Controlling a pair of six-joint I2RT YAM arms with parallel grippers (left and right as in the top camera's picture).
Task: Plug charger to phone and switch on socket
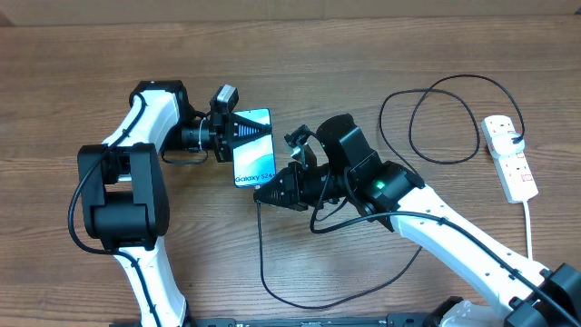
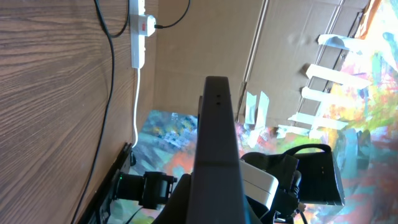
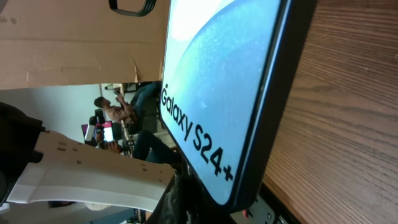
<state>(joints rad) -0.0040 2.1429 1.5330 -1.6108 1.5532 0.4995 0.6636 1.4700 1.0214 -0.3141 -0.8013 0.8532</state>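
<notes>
Jaws of my left gripper (image 1: 254, 129) are closed on the upper end of the phone (image 1: 255, 163). The phone is over the middle of the table (image 1: 363, 36), with its screen facing up and the Galaxy lettering at the end nearer my right arm. My right gripper (image 1: 263, 193) is pinched shut on the end of the charger (image 1: 261, 245), just beside the phone's lower edge. I cannot see the connector itself. Far right, the charger's white plug sits in the socket (image 1: 510, 162).

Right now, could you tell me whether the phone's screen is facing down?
No, the phone shows its light-blue screen and Galaxy S24 lettering upward in the overhead view.
</notes>
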